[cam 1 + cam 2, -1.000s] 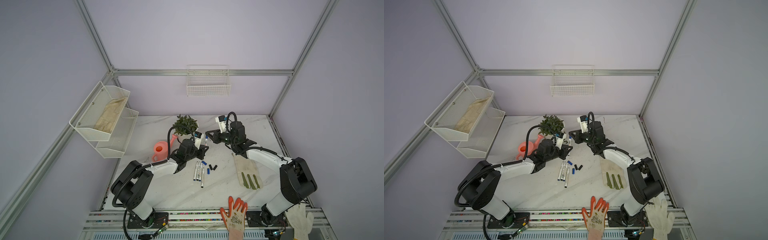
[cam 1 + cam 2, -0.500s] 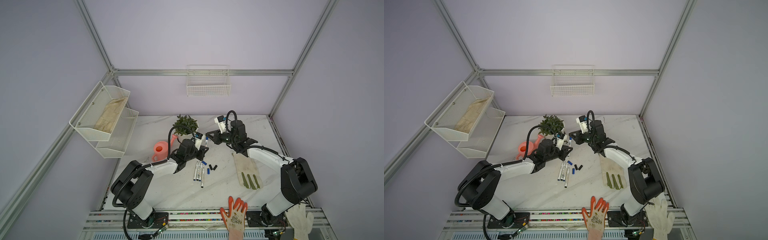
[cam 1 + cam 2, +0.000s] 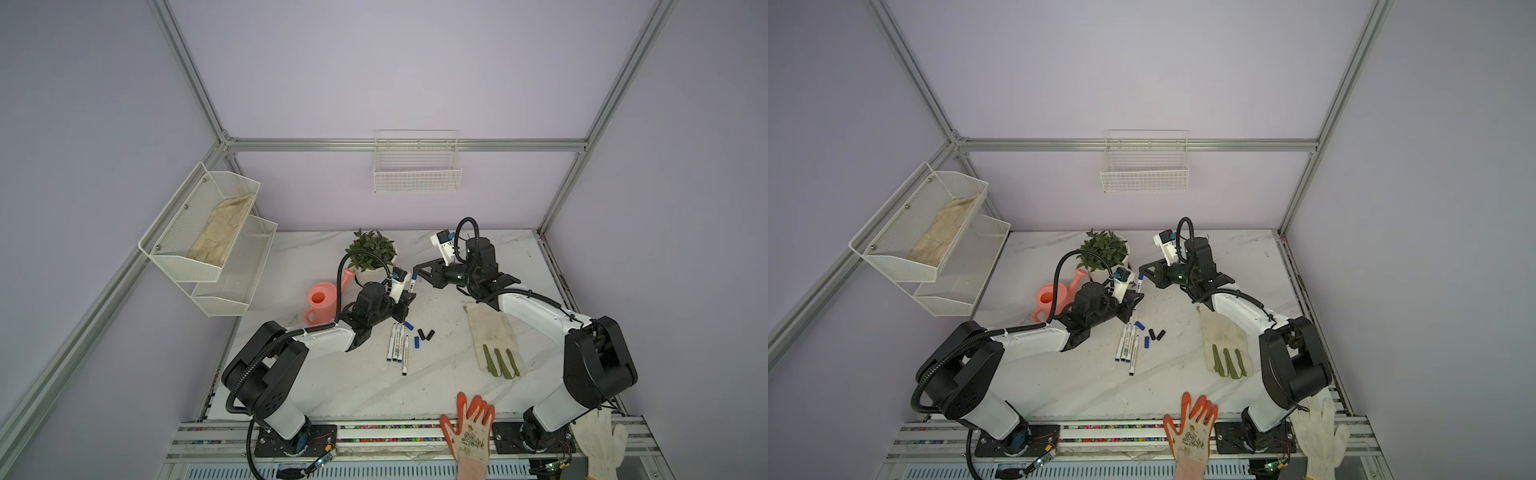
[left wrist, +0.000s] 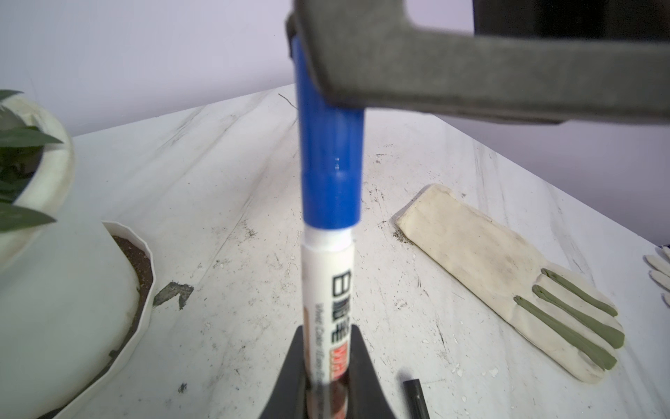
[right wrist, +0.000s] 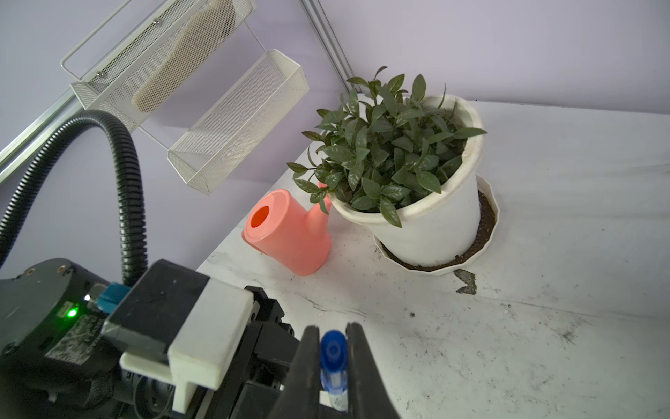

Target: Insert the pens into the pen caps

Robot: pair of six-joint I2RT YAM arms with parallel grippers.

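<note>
Left wrist view: left hand [image 4: 328, 344] grips marker pen [image 4: 328, 290], tip hidden inside blue cap [image 4: 331, 163]; right wrist view shows right hand [image 5: 333, 337] pinching it.

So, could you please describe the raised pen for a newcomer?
Find the potted plant at the back of the table. Beside it, the left gripper holds a white pen aloft. Unlike the pens lying flat, it wears a blue cap, pinched by the right gripper.

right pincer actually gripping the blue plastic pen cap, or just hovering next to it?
Touching. The right wrist view shows the right pincer with its jaws pressed flat against both sides of the short blue plastic pen cap, with no gap visible.
</note>
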